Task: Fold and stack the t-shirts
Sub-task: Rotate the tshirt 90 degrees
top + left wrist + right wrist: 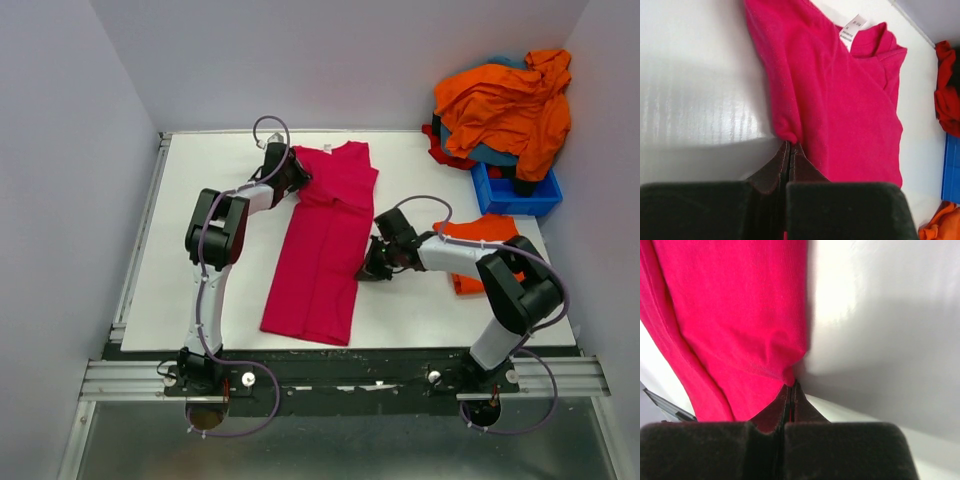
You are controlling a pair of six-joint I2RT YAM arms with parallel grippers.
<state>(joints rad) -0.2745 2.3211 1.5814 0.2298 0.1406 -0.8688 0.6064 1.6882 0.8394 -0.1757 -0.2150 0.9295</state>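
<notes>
Your left gripper (293, 178) is clenched on the magenta-pink soft cloth t-shirt (325, 250) near its collar. Your right gripper (372, 268) is clamped on the opposite edge. The shirt lies flat mid white table (430, 160). Both pinches are likely there for folding it over.

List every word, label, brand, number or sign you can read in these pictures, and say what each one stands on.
White neck label inside the collar of the magenta-pink t-shirt: a few lines of dark print, too small and blurred to read.
No other text, brand, number or sign shows in any view.
</notes>
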